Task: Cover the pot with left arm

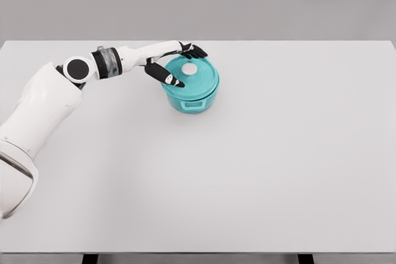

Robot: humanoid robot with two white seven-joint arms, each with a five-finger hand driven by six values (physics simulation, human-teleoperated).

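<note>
Just under and to the right of the left hand (176,64) sat the teal pot (190,85), w/ its lid (193,76) already on top, seated level as far as I could tell from the head cam. I saw the lid's white knob (189,68) right betw. the thumb and the other fingers, not clearly touched by any of them. The hand looked open to me: fingers (194,51) stretched out past the far rim of the lid, dark tips spread, and the thumb (167,76) angled down over the near-left edge of the lid. It gripped nothing that I could make out; whether the palm or thumb rested on the lid or hung just above it, I couldn't tell from this angle.

Behind the hand, the left arm (80,75) ran back to the lower left of my view, white forearm low over the table (278,165), wrist approx. level w/ the pot's rim. A small handle (192,107) on the pot faced toward me, below the hand. The pot stood on the white table, far half, a bit left of centre. Everything to the right of the hand was plain tabletop. I saw no right arm in the view.
</note>
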